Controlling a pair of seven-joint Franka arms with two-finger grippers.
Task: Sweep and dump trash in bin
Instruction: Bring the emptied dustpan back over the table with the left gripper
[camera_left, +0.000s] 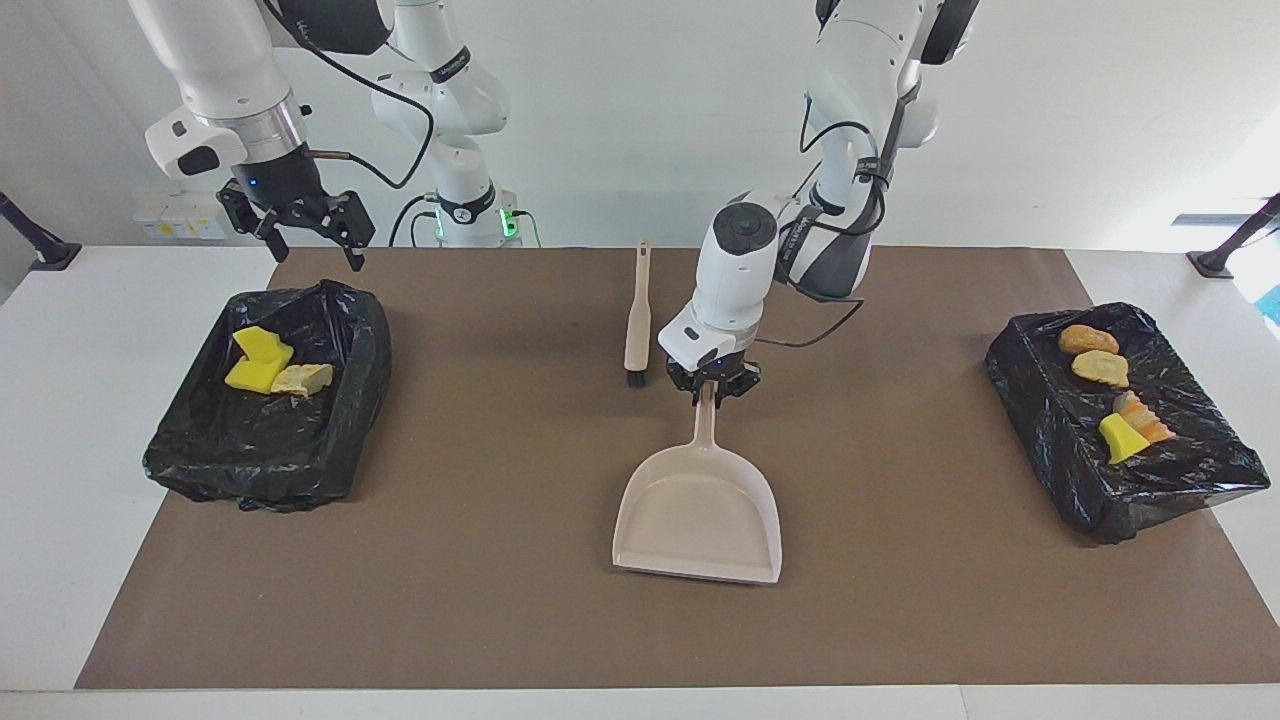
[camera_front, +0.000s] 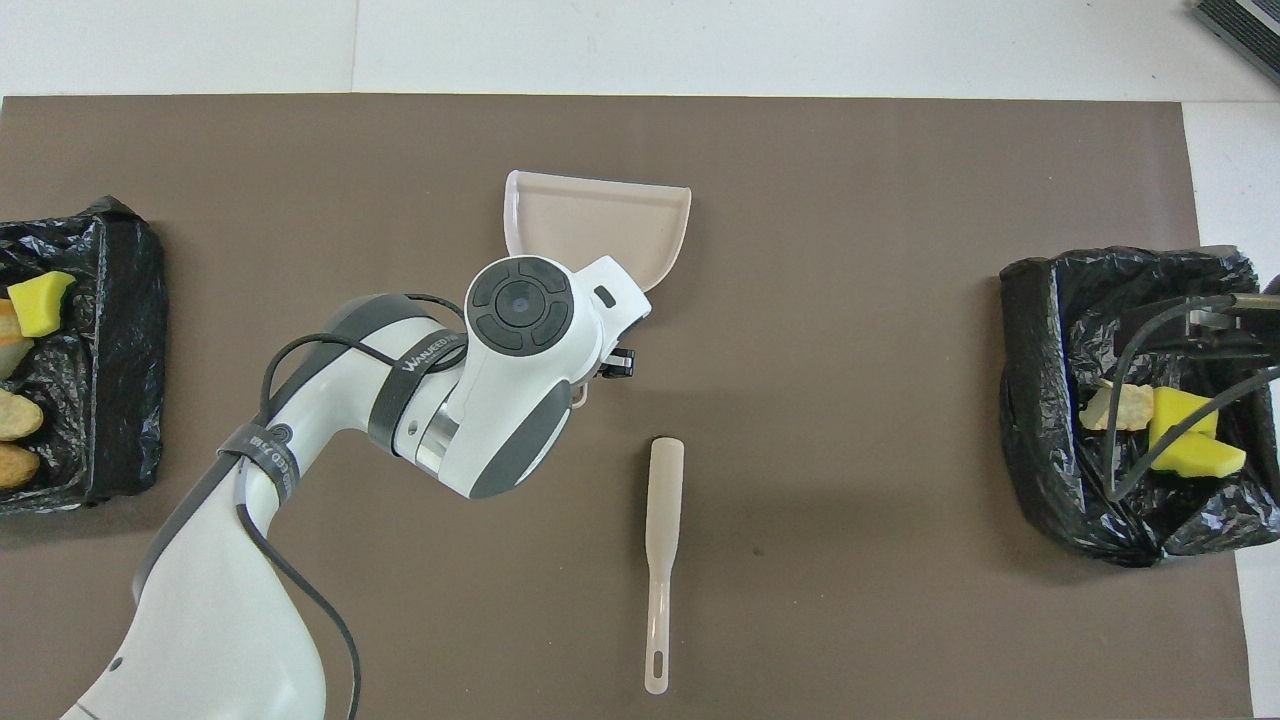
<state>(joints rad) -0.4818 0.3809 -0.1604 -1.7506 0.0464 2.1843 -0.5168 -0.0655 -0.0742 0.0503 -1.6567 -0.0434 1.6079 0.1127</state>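
My left gripper (camera_left: 712, 387) is shut on the handle of the beige dustpan (camera_left: 700, 515), which is empty and sits low over the middle of the mat, its mouth pointing away from the robots. In the overhead view my wrist covers the handle and the dustpan (camera_front: 600, 215) shows past it. The beige brush (camera_left: 636, 320) lies on the mat beside the gripper, nearer the robots. Trash scraps (camera_left: 1100, 370) lie in the black-lined bin (camera_left: 1050, 420) at the left arm's end. More trash (camera_left: 265, 365) lies in the bin (camera_left: 350, 400) at the right arm's end. My right gripper (camera_left: 310, 245) hangs open above that bin's edge.
A brown mat (camera_left: 500, 600) covers most of the white table. The brush (camera_front: 662, 540) lies lengthwise with its handle toward the robots. The bins (camera_front: 120, 350) (camera_front: 1040, 400) stand at the mat's two ends. The right arm's cables hang over its bin.
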